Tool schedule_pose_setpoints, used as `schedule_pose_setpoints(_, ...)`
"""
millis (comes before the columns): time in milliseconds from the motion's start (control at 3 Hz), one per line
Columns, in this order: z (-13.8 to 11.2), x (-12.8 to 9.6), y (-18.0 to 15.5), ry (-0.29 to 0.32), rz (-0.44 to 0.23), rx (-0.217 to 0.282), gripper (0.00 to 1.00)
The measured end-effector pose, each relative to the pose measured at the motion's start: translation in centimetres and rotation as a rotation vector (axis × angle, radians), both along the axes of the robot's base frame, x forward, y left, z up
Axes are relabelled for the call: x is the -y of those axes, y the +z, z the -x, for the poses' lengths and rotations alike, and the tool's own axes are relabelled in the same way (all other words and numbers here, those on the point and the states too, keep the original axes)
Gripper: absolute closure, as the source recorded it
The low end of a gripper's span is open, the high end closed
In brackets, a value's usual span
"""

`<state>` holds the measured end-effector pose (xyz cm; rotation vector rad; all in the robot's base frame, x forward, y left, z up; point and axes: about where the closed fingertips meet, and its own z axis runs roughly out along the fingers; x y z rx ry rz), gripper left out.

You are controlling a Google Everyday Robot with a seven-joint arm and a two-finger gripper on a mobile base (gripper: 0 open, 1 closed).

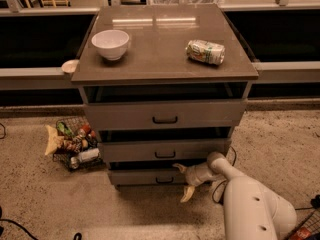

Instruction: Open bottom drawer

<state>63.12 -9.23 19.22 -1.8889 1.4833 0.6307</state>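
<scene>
The bottom drawer (145, 176) is the lowest and slimmest of three grey-brown fronts in the cabinet, with a small black bar handle (164, 180). It stands slightly pulled out, with a dark gap above it. My gripper (184, 180) reaches in from the lower right on a white arm (250, 204). Its pale fingers are spread, one finger (180, 168) at the drawer's top edge and the other finger (187, 194) below the front, just right of the handle. It holds nothing that I can see.
The cabinet top (160, 59) carries a white bowl (110, 44) and a can on its side (205, 51). The top drawer (165, 115) and middle drawer (165, 150) also stand slightly out. A wire basket of snacks (72, 144) sits on the floor at the left.
</scene>
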Motion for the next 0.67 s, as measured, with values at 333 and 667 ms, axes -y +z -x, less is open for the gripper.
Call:
schedule_pose_setpoints(333,0.87,-0.41,-0.82,0.026,-0.003,-0.038,0.17)
schedule_pose_setpoints(667,1.72,-0.39,-0.36,0.050,-0.006,-0.049,0.41)
